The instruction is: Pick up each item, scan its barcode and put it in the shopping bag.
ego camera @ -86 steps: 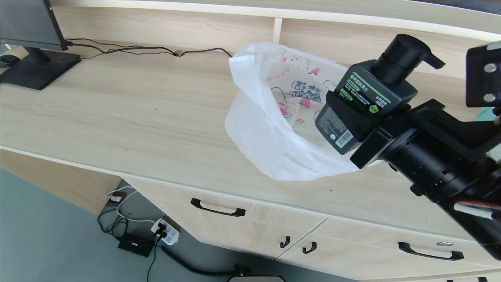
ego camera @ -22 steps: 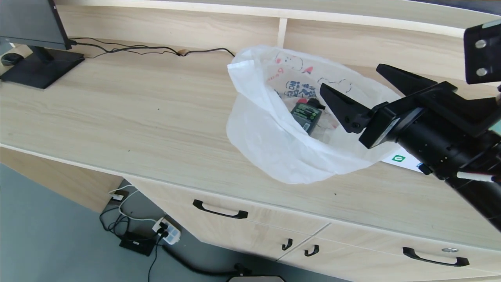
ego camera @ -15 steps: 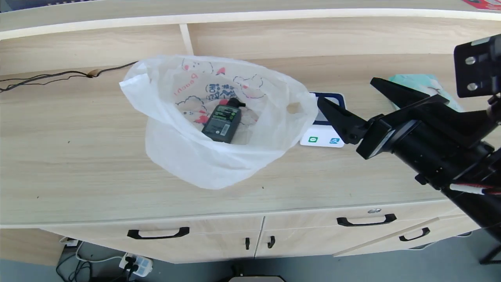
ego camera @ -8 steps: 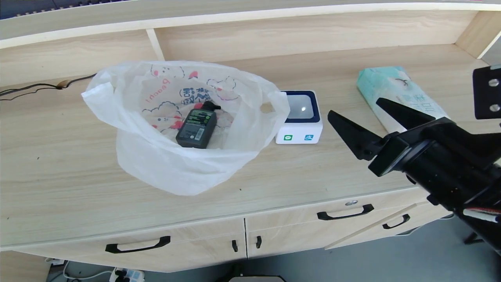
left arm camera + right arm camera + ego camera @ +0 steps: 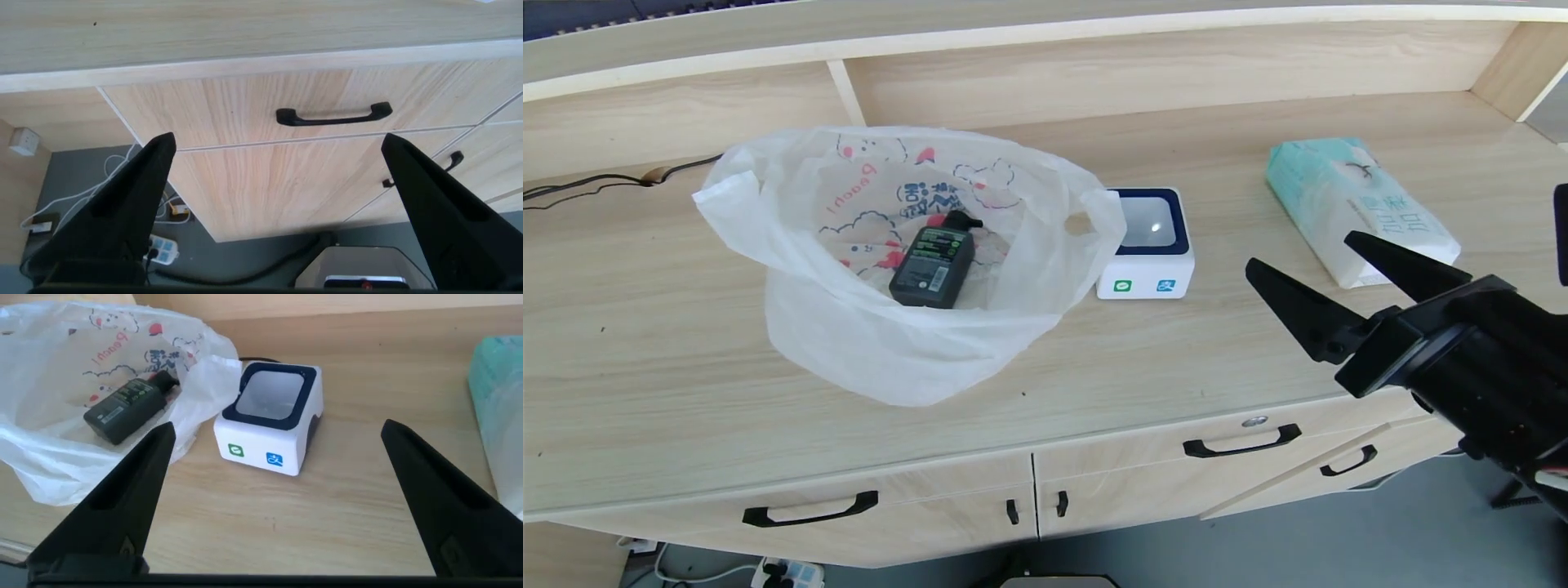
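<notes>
Dark plastic pump bottle (image 5: 923, 269): lying inside white plastic shopping bag (image 5: 849, 359), left.
White-and-blue scanner box (image 5: 1147, 273): just right of bag.
Right gripper (image 5: 1298, 250): spread, near teal tissue pack (image 5: 1356, 204).
Left gripper (image 5: 278, 139): spread, facing wooden drawer (image 5: 270, 171).

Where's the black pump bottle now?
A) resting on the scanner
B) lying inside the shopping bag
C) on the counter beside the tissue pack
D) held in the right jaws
B: the black bottle lies on its side at the bottom of the shopping bag, to the left of the scanner.
</notes>
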